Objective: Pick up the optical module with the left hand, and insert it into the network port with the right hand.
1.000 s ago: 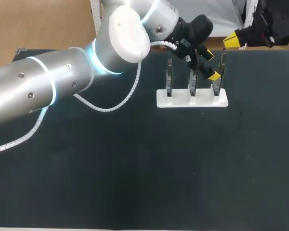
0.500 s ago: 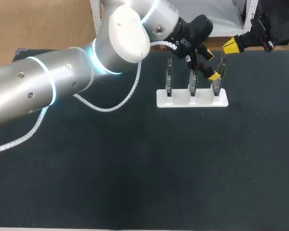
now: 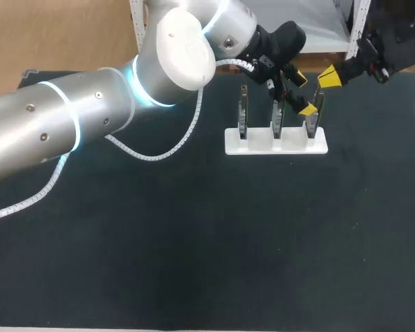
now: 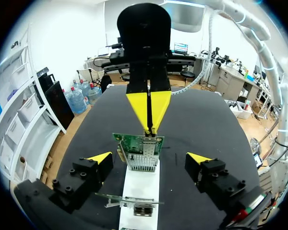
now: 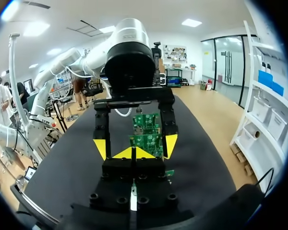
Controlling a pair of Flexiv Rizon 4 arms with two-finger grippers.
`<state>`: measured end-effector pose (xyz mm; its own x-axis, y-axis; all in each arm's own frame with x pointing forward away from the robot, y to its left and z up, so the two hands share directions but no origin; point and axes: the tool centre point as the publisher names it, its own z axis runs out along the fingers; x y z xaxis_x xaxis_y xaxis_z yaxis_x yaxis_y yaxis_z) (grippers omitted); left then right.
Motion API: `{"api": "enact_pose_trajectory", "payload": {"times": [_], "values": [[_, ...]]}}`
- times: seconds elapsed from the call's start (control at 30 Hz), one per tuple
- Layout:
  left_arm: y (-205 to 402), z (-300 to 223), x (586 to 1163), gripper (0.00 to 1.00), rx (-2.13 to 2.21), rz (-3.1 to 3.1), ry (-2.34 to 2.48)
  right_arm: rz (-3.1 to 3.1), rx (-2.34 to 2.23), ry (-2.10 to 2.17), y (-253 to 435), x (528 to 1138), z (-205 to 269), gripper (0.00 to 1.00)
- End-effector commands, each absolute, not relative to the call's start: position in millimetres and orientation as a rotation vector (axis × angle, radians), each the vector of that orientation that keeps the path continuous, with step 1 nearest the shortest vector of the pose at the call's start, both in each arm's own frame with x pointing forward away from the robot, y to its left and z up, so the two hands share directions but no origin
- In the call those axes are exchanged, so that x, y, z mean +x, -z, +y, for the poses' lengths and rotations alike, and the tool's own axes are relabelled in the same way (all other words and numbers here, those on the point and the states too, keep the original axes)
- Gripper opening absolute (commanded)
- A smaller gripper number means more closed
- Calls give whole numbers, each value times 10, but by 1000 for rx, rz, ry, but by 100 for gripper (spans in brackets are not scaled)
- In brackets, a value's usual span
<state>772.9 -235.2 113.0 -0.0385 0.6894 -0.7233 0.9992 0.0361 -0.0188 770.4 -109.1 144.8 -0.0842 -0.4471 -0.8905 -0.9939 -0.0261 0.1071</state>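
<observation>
left claw (image 3: pixel 303 93) sits in the upper right of the frame in the head view, fingers spread wide, nothing between the pads. its yellow tips flank the rightmost green card (image 3: pixel 312 114) without touching it. right claw (image 3: pixel 328 76) comes in from the top right corner with its tips pinched together and nothing visible between them, the point hanging just above that card's top edge.

where is the optical module? i can't pick out a loose one anywhere. in the left wrist view the card between the open fingers carries a silvery network port (image 4: pixel 141 160) low on its face, and whether a module already sits in it is too small to tell.

materials now: three thin green boards stand upright in slots of a white holder (image 3: pixel 263 144), a plain matte block, on a dark cloth-like counter (image 3: pixel 194 242).

by my reckoning a module like this is light, stiff and metal-shelled, with smooth sides that could slip under hard tips. best taken across its long flat sides near the rear, leaving the nose free for the port. the boards look fragile and are only slotted in, so a sideways push could tilt one or shift the holder.
</observation>
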Motion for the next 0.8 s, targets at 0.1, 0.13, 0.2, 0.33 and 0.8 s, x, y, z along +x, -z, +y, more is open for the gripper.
{"api": "enact_pose_trajectory", "payload": {"times": [0.1, 0.13, 0.2, 0.33, 0.8], "values": [[-1132, -2362, 7739, 100, 1709, 1787, 749, 1606, -1532, -1079, -1369, 7714, -1108, 0], [-1132, -2362, 7739, 100, 1709, 1787, 749, 1608, -1531, -1080, -1356, 7712, -1107, 0], [-1132, -2362, 7739, 100, 1709, 1787, 749, 1613, -1525, -1085, -1335, 7706, -1108, 0], [-1132, -2362, 7739, 100, 1709, 1787, 749, 1619, -1517, -1093, -1296, 7693, -1111, 0], [-1132, -2362, 7739, 100, 1709, 1787, 749, 1581, -1485, -1037, -1432, 7685, -1129, 0]]}}
